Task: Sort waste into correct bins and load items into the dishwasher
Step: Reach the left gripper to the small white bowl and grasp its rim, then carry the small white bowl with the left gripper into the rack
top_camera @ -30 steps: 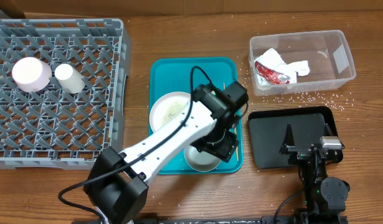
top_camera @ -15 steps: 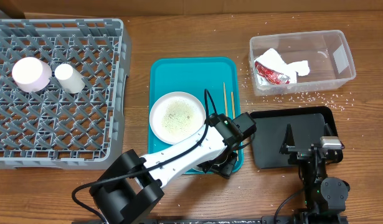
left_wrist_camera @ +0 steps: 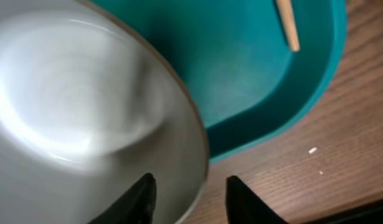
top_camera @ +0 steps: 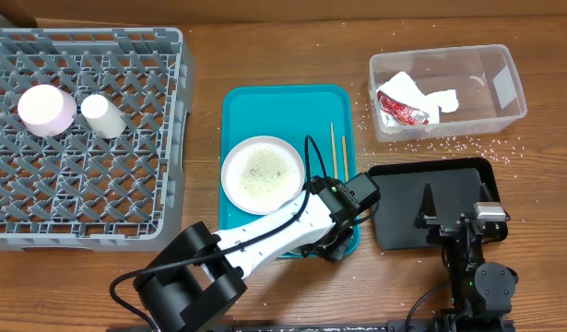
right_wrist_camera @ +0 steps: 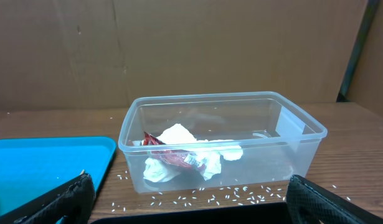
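The glossy white bowl (left_wrist_camera: 73, 106) — smooth, thin-rimmed — has its edge between the left end effector's (left_wrist_camera: 191, 191) part-open jaws, ungripped.

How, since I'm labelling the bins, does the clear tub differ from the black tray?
The clear tub is see-through with tall walls; the black tray is opaque and shallow. The clear tub holds white napkins and a red wrapper; the black tray shows no waste. Both are rectangular with rounded corners.

White bowl (left_wrist_camera: 73, 106) sits, seemingly upright, in a corner of the teal tray (left_wrist_camera: 253, 81).
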